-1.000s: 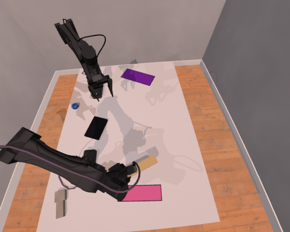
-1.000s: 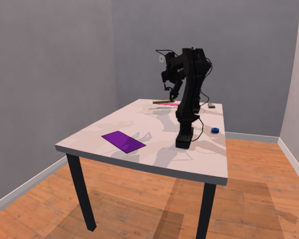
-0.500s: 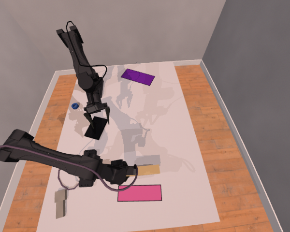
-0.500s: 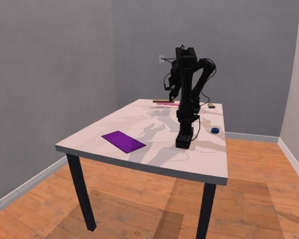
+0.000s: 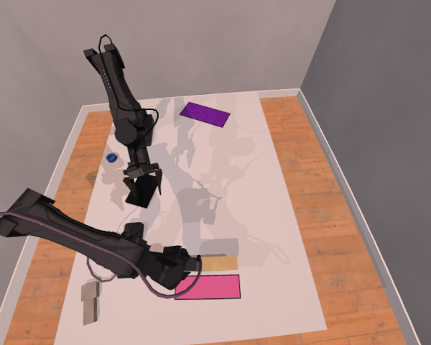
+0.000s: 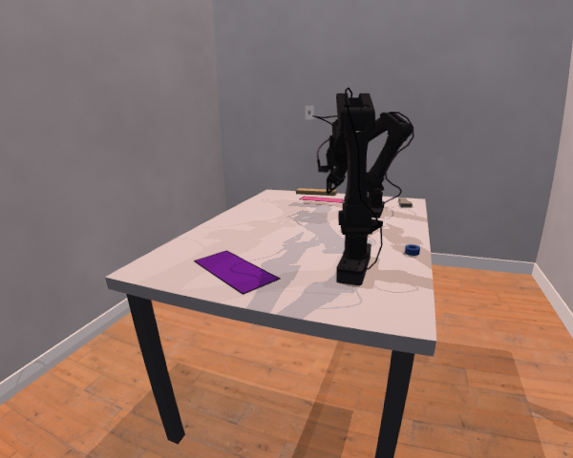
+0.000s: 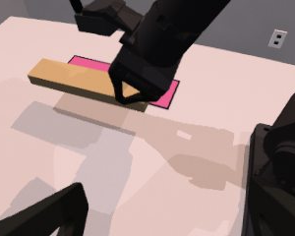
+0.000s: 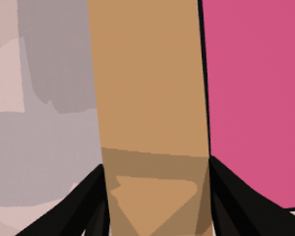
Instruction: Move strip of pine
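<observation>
The strip of pine [image 5: 218, 262] is a flat tan bar. It hangs a little above the table, parallel to the pink rectangle [image 5: 208, 286] and just on its far side, and it casts a shadow on the table. My right gripper [image 5: 198, 264] is shut on the strip's near end. The right wrist view shows the strip [image 8: 150, 105] between the fingers with the pink rectangle [image 8: 253, 79] beside it. The left wrist view shows the strip [image 7: 83, 82] held in front of the pink rectangle [image 7: 157, 92]. My left gripper [image 5: 146, 187] is open and empty above a black rectangle [image 5: 141, 191].
A purple rectangle [image 5: 205, 113] lies at the far end of the table. A blue ring [image 5: 111, 156] sits near the left arm's base. A grey block [image 5: 90, 302] lies near the table's front left corner, beyond the right arm.
</observation>
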Tool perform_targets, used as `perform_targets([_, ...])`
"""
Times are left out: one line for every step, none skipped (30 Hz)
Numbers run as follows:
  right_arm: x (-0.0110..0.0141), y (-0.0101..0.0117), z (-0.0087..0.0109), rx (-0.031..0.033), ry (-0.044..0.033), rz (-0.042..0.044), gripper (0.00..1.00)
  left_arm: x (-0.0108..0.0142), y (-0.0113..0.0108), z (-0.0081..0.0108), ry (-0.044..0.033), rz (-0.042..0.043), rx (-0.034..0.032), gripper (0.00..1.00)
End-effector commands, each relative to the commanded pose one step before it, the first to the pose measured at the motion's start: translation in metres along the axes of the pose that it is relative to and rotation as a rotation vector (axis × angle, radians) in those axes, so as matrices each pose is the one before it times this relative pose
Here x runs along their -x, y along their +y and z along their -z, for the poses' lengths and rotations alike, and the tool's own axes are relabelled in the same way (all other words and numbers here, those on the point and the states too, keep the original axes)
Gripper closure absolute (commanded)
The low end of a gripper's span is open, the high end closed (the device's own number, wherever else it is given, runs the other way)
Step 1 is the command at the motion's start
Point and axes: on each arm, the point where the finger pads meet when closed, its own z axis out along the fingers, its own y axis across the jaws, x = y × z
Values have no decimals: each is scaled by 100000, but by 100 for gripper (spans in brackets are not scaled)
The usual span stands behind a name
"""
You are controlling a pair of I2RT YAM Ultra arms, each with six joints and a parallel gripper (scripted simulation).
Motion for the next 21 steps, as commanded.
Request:
perform_targets([1265,-2039,65,2018,-6133,6678,61,1336,-298,-141,-3141,-302,-129,28])
perform_targets([-191,-625,12,-366,92,-475,61,0,0,0,1,0,-1,28])
perform_targets([-186,-596,9,-363,129,-506,61,0,0,0,0,0,0,28])
perform_targets([-175,-556,7,-321,129,-506,61,0,0,0,0,0,0,28])
perform_targets([-167,-522,5,-310,152,-520,61,0,0,0,0,0,0,28])
perform_targets([-153,-480,3,-271,141,-510,61,0,0,0,0,0,0,28])
perform_targets([0,0,0,0,0,0,61,0,0,0,0,0,0,28])
perform_targets([0,0,0,0,0,0,61,0,0,0,0,0,0,28])
perform_targets([-144,-444,1,-263,163,-522,61,0,0,0,0,0,0,28])
perform_targets([-129,-401,0,-230,147,-506,61,0,0,0,0,0,0,28])
perform_targets([-183,-555,0,-329,221,-775,61,0,0,0,0,0,0,28])
perform_targets([-129,-385,-2,-250,190,-629,61,0,0,0,0,0,0,28])
perform_targets([-89,-271,-3,-184,144,-517,61,0,0,0,0,0,0,28])
perform_targets([-72,-212,-2,-163,132,-492,61,0,0,0,0,0,0,28])
perform_targets([-61,-169,-2,-155,130,-492,61,0,0,0,0,0,0,28])
perform_targets([-78,-195,-2,-231,201,-766,61,0,0,0,0,0,0,28])
perform_targets([-132,-180,0,-810,680,-1239,61,0,0,0,0,0,0,28])
perform_targets([-14,-20,0,-72,67,-255,61,0,0,0,0,0,0,28])
perform_targets([0,0,0,0,0,0,61,0,0,0,0,0,0,28])
perform_targets([5,10,-3,21,-1,37,61,0,0,0,0,0,0,28])
perform_targets([15,28,-8,59,-2,107,61,0,0,0,0,0,0,28])
